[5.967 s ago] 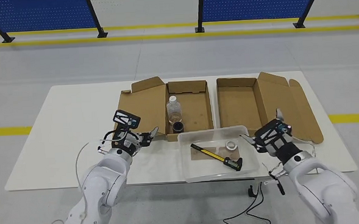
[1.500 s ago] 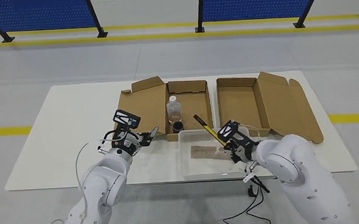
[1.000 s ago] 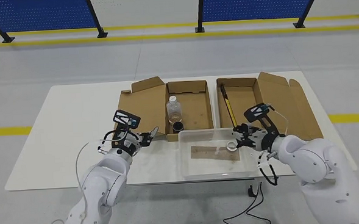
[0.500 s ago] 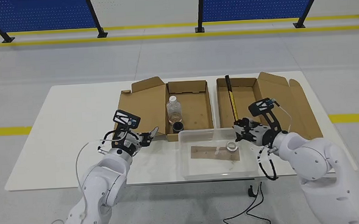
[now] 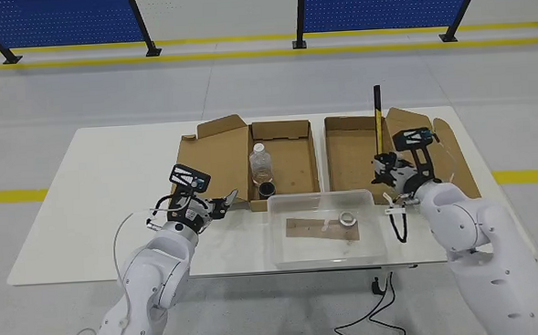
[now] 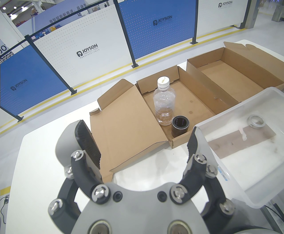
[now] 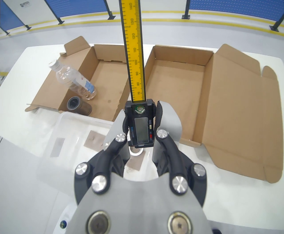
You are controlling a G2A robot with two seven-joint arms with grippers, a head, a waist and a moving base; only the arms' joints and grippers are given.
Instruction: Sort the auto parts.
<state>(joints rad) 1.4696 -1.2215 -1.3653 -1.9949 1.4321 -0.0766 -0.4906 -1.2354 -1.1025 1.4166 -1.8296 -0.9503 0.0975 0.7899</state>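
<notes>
Two cartons, top view: left carton (image 5: 292,166) and right carton (image 5: 356,163) open side by side on the table (image 5: 115,194).
tub (image 5: 318,196), top view: clear, just in front of both cartons; metal ring (image 5: 347,218) inside.
caliper (image 5: 377,116), top view: raised over the right carton, pinched by the right gripper (image 5: 382,172).
left gripper (image 6: 138,133), left wrist view: spread wide, nothing between its fingers, above the table near the tub.
left carton, left wrist view: bottle (image 6: 164,104) upright in its near corner; black cylinder (image 6: 180,126) just beside it.
right gripper, right wrist view: fingers (image 7: 168,119) pressed on the caliper's display head; yellow beam points away from the wrist.
</notes>
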